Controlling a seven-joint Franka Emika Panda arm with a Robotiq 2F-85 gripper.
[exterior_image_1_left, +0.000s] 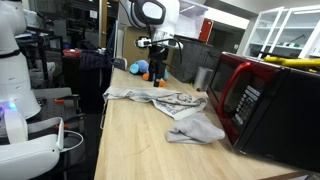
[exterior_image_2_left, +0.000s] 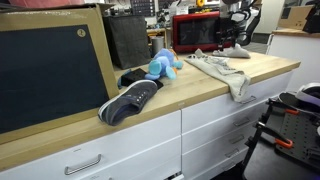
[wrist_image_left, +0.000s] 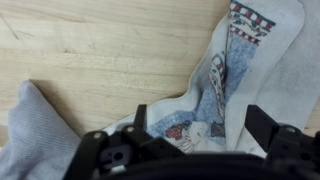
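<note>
Tool over cloth: my tool (wrist_image_left: 198, 118) hovers above the grey printed fabric cloth (wrist_image_left: 240, 60), jaws apart.
Nothing gripped yet; cloth lies rumpled on the pale wooden bench (wrist_image_left: 100, 50), running toward one o'clock.

The cloth (wrist_image_left: 270, 70) runs off the wrist view's right edge.
</note>
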